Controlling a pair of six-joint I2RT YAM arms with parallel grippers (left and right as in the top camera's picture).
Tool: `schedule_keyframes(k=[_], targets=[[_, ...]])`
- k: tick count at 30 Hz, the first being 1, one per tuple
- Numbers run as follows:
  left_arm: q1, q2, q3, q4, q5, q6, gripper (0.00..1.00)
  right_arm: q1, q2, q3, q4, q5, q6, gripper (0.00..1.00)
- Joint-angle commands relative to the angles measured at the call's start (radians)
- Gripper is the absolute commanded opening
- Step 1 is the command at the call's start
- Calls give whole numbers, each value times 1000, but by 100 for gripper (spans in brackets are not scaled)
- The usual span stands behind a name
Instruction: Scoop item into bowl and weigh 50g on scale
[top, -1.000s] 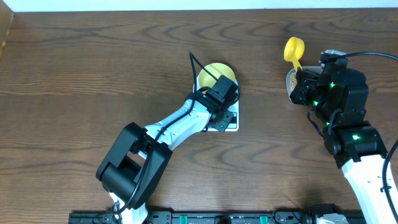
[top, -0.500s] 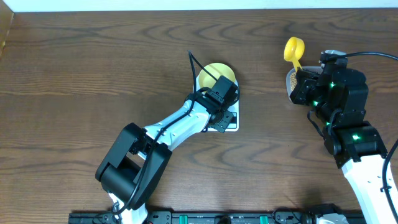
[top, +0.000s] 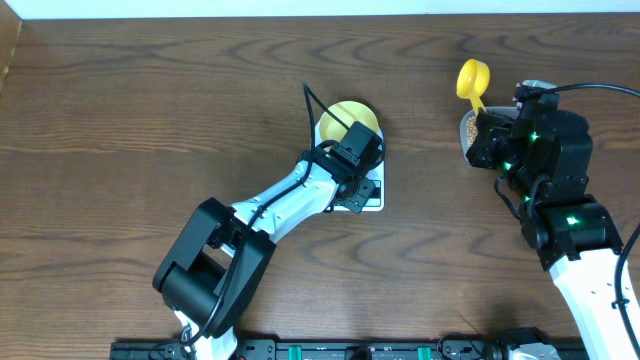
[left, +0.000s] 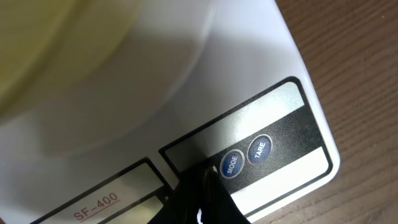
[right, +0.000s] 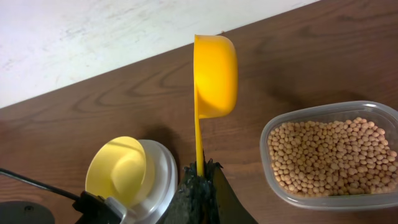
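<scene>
Right hand (right: 200, 174) grips the empty yellow scoop (right: 214, 71), which points toward the counter's (right: 93, 106) far edge. The soybeans (right: 329, 155) lie just beside it. The left hand (left: 202, 186) is closed.

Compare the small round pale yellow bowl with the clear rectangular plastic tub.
The small round pale yellow bowl is opaque; the clear rectangular plastic tub is see-through. The bowl is empty; the tub holds small beige beans. The bowl sits on the white scale; the tub on the brown wooden table. Both stand upright, uncovered.

The dark wooden table (top: 150, 100) carries a white scale (left: 155, 93) and a clear tub (right: 323, 200) (holding beans (right: 329, 155)).
</scene>
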Motion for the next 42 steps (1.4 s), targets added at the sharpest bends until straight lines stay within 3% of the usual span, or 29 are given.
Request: schedule_keyframes(k=[1, 7, 17, 42], targets=[[21, 2, -52, -42, -61, -14, 7, -3, -4, 18, 0, 13, -16, 1], [21, -152, -52, -26, -61, -18, 7, -3, -4, 18, 0, 13, -16, 1], [62, -409, -52, 35, -61, -144, 7, -3, -4, 18, -1, 13, -17, 1], [108, -321, -62, -69, -73, -142, 8, -2, -4, 18, -3, 12, -16, 1]])
